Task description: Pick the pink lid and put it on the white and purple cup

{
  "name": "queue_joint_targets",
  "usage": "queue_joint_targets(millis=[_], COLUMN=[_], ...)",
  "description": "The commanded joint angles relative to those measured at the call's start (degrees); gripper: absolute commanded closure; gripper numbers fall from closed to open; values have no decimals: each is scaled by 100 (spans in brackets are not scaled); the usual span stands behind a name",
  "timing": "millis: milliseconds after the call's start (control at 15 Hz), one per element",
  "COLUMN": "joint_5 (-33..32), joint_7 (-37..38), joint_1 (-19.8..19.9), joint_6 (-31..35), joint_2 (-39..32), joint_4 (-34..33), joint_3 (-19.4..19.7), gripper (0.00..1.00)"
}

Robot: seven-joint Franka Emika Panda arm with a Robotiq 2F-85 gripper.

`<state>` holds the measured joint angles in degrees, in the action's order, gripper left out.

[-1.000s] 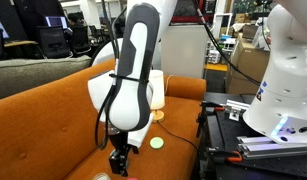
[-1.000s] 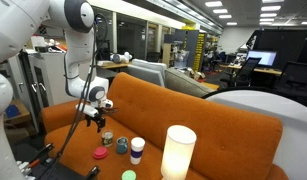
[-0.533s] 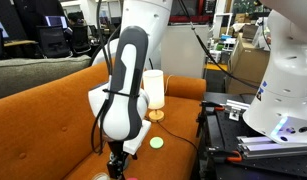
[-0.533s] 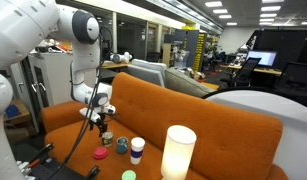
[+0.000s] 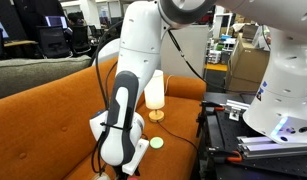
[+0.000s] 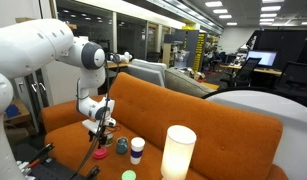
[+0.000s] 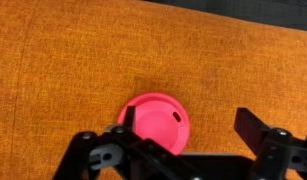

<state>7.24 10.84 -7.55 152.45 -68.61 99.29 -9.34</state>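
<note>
Pink lid (image 7: 153, 121) flat on couch (image 7: 53, 60), below wide-spread gripper (image 7: 183, 132).

The pink lid (image 7: 153, 122) is showing plain pink-red, just beneath the black gripper (image 7: 183, 130), against the sofa (image 7: 73, 60), which is showing woven orange. Off to the gripper's side, the white and purple cup (image 6: 137, 149) is showing white above a purple-blue band, and a disc (image 6: 129, 176) is showing pale green.
</note>
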Motion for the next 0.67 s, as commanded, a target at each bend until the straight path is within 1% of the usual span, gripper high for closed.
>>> queue_joint_targets(millis=[0,267,467,600], joint_5=[-3,-68,-114,-119], joint_7=[-104,-9,85,117], joint_1=[-115,-298,-431,-479], joint_6=[-584,-1152,-1419,-1487], joint_2=[-417,-862,-1086,-1159], joint_4=[-710,-1397,-1826,-1997], joint_3=[58,210,372,448], gripper=[0,0,0,0])
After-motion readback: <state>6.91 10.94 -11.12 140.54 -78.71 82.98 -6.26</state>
